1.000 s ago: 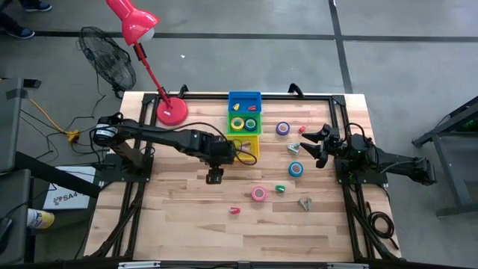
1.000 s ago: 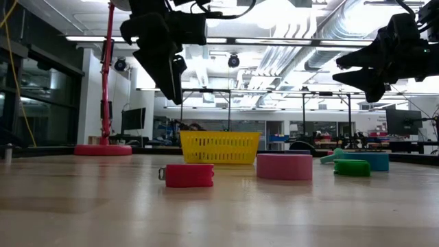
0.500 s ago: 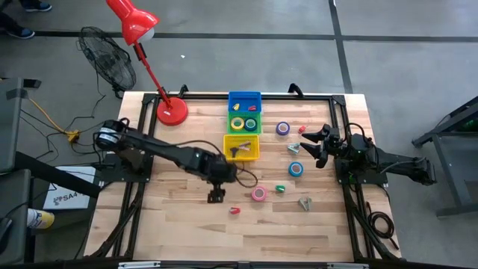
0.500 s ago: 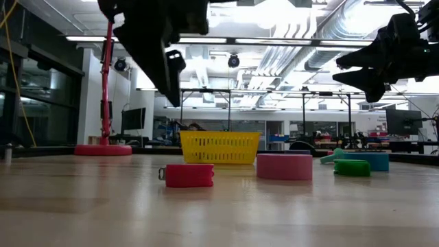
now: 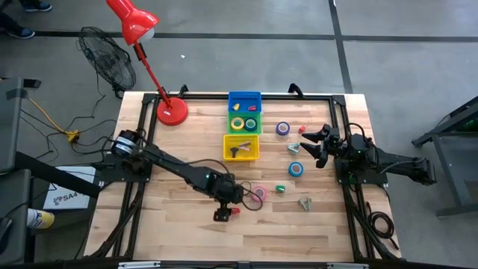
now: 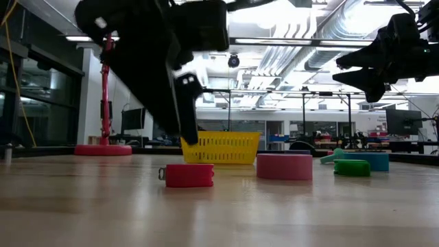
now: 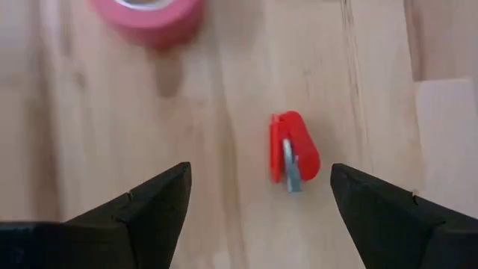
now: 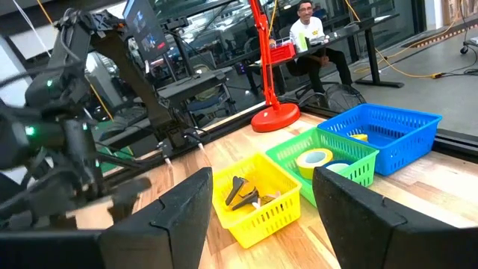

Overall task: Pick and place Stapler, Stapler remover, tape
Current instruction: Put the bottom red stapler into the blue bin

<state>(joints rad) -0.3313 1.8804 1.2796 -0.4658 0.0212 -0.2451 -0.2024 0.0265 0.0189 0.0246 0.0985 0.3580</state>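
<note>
A small red stapler (image 7: 293,153) with a metal strip lies flat on the wood near the table's near middle (image 5: 234,211). My left gripper (image 7: 258,198) is open and hangs above it, fingers pointing down on either side without touching (image 6: 186,130). A pink tape roll (image 5: 258,193) lies just beyond it (image 7: 149,15). A blue tape roll (image 5: 296,169) and a purple one (image 5: 283,128) lie farther right. My right gripper (image 5: 314,142) waits open above the table's right side (image 6: 370,72).
Yellow (image 5: 241,147), green (image 5: 243,121) and blue (image 5: 244,102) baskets stand in a row at the far middle; the yellow one holds a dark tool (image 8: 239,192). A green piece (image 5: 280,189) and a grey piece (image 5: 305,202) lie right of the pink roll. A red lamp base (image 5: 171,110) stands far left.
My left arm has swung from beside the yellow basket toward the near edge and slightly right, and has come down over the red stapler. Nothing on the table has moved.
</note>
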